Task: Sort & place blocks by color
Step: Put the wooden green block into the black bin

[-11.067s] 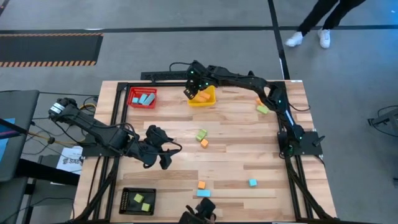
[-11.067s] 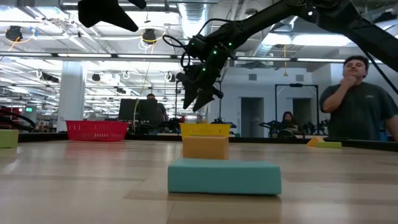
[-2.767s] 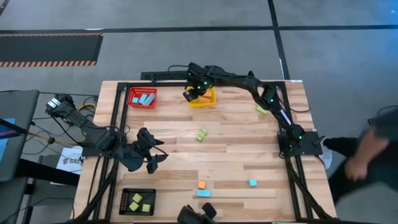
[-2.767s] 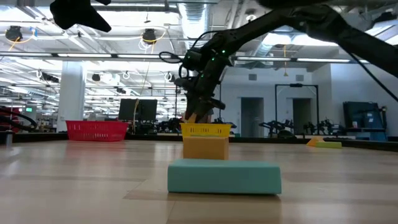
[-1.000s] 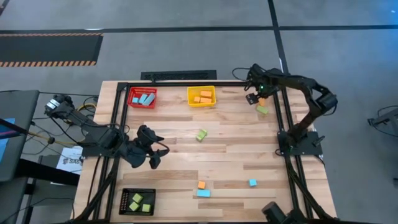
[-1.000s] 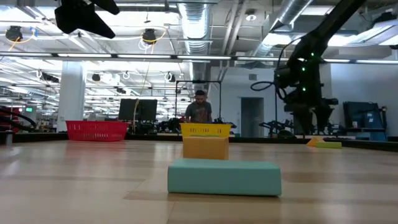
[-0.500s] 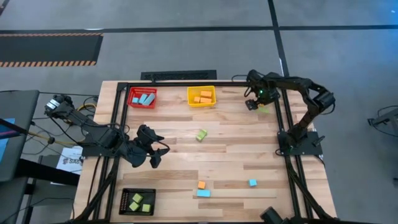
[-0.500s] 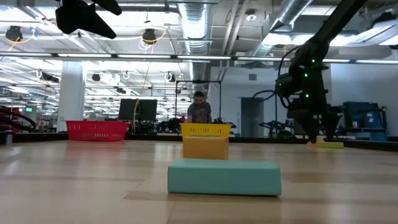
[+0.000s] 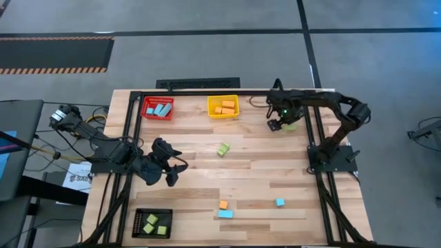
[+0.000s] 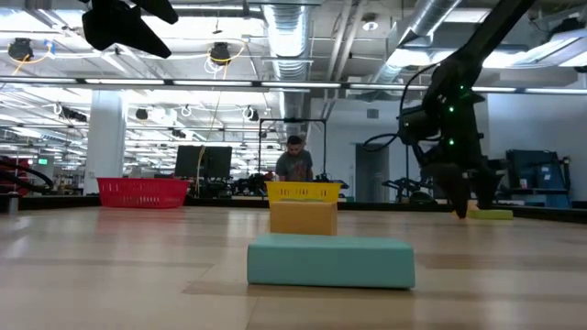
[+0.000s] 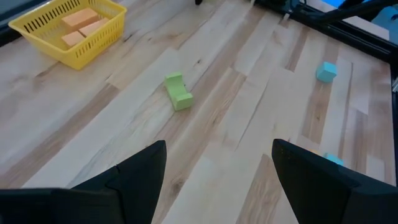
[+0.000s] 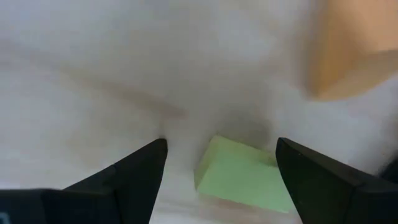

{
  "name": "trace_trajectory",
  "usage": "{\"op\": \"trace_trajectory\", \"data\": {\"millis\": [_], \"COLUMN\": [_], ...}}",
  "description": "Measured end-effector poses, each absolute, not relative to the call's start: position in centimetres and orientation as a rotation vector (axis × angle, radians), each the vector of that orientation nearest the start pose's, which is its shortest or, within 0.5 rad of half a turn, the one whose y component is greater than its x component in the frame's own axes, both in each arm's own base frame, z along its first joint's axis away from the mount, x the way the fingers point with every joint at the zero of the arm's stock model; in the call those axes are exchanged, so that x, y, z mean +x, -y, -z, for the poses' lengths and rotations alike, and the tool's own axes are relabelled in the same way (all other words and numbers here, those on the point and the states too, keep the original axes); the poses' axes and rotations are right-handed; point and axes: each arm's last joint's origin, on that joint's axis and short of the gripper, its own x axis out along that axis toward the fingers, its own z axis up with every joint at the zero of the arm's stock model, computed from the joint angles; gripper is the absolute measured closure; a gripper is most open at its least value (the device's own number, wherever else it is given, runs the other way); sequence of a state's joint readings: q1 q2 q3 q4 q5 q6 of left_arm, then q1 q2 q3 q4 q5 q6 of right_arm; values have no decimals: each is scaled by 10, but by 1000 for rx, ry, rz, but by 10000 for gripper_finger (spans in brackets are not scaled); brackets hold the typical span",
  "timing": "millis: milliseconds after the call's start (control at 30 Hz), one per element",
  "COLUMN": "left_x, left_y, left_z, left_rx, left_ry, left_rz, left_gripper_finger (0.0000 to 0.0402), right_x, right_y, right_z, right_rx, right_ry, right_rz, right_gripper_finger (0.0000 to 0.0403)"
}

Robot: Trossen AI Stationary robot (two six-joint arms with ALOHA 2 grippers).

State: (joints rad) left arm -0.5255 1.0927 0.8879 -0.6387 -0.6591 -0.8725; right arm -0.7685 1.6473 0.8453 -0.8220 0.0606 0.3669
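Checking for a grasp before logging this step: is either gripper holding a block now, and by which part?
Nothing is held. The right gripper is open around a green block; the left gripper hangs open and empty.

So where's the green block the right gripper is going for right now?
In the high view the green block lies near the table's far right edge, right of the yellow tray, under the open right gripper. The right wrist view shows it between the fingers.

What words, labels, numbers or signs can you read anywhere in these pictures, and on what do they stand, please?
"SA…": black letters on the white paper sheet lying beside the light wooden table, cut off by the left arm; the rest is too small to read.
No other readable text: the coloured blocks and the red, yellow and black baskets carry none.
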Motion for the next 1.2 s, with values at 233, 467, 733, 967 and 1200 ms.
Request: {"op": "trace_trajectory", "data": {"millis": [233, 467, 733, 967, 1200], "left_x": [191, 191, 191, 191, 192], "left_y": [90, 91, 92, 93, 91], "left_z": [-279, -279, -278, -278, -278], "left_rx": [-343, -350, -334, -337, -315], "left_ry": [-584, -601, -618, -643, -663], "left_rz": [-400, -380, -355, -322, -298], "left_gripper_finger": [123, 123, 123, 123, 123], "right_x": [209, 206, 172, 151, 154], "right_y": [146, 117, 107, 101, 101], "right_z": [-151, -184, -176, -151, -134], "right_rx": [874, 822, 960, 1148, 1205], "right_ry": [-1328, -1282, -1037, -838, -739], "right_rz": [774, 973, 1327, 1409, 1428], "right_gripper_finger": [74, 74, 74, 74, 74]}}
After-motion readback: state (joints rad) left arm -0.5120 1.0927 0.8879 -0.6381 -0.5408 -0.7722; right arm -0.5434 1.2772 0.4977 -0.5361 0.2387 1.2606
